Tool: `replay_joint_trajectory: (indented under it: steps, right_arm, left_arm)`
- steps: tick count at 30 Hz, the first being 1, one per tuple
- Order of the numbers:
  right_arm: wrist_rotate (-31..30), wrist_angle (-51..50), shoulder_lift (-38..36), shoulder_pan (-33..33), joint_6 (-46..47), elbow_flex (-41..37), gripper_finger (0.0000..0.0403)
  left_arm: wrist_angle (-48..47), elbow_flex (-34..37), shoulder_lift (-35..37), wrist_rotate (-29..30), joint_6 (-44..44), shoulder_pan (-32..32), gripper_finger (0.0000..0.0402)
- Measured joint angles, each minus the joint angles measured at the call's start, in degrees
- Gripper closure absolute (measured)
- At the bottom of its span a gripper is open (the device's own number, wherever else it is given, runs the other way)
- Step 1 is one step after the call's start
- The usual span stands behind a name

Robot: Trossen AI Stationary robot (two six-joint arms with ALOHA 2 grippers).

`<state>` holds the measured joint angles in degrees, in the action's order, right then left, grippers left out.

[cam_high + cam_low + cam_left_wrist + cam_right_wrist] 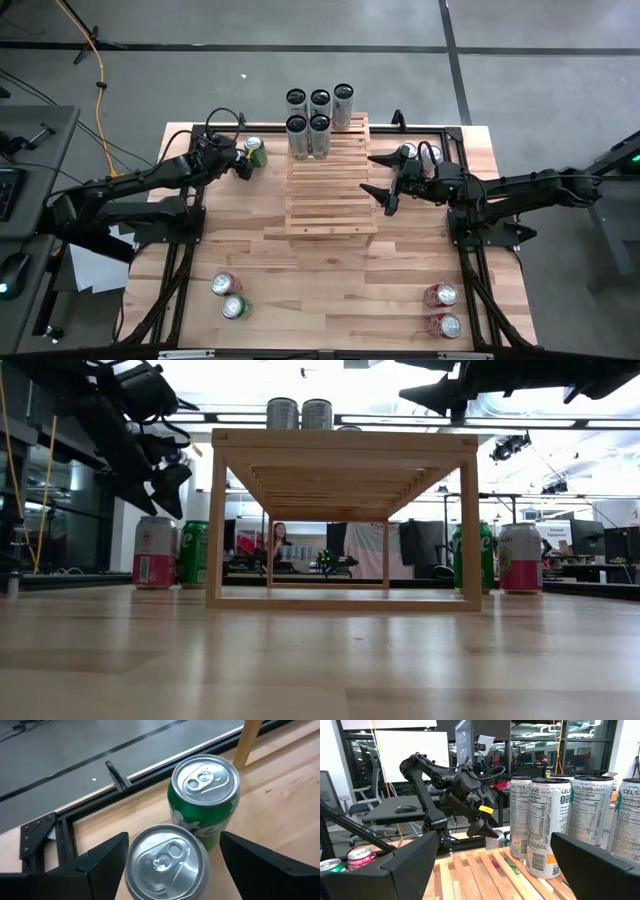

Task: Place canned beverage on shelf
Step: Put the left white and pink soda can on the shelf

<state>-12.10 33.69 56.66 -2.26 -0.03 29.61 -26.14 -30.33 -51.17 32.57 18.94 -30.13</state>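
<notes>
High view shows the wooden counter (330,300) with the shelf (330,190) at its middle, a flat-topped slat rack whose long axis runs from the near edge toward the far edge, its top level from end to end. Five tall silver cans (318,118) stand upright at the far end of that top, so part of the stocking looks done, while the rest of it is bare. Left to do, as far as I can judge: the two cans (228,296) at the near left corner, the two cans at the near right corner (441,308), a pair by the right arm (420,153), and the pair beside the shelf's far left end. The left gripper (243,160) hangs over that last pair, its fingers (102,857) spread wide on either side of the silver-topped can (165,862) without touching it; the green can (206,795) stands just beside it. Both are upright, long axis vertical, pull tabs up. The grasp seems not yet made, so this can is at the very start of its trip. The right gripper (385,185) hovers at the shelf's right edge, fingers (412,860) spread and holding nothing, pointing across the slats toward the left arm.
</notes>
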Motion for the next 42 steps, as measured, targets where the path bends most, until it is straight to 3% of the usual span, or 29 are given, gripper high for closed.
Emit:
replay_joint_trajectory:
  steps: [15,26,32,37,42]
  right_arm:
    - [0.0,0.0,0.0,0.0,0.01,0.0,0.0029]
    - [0.0,-0.02,0.01,0.0,0.0,0.0,0.0029]
    - [0.0,-0.02,0.01,0.0,0.01,0.0,0.0029]
    - [0.0,-0.02,0.02,0.0,0.0,0.0,0.0029]
    - [0.0,-0.02,0.02,0.0,0.02,0.0,0.0029]
  left_arm:
    - [-0.21,0.0,0.0,1.58,-1.16,0.0,0.0095]
    - [-1.27,0.0,0.02,-1.85,-0.24,0.15,0.0095]
    - [-4.52,0.0,0.02,6.98,3.85,0.15,0.0095]
    - [-4.27,0.0,0.01,3.49,4.47,0.15,0.0096]
    - [-4.76,0.0,0.02,6.01,4.98,0.07,0.0096]
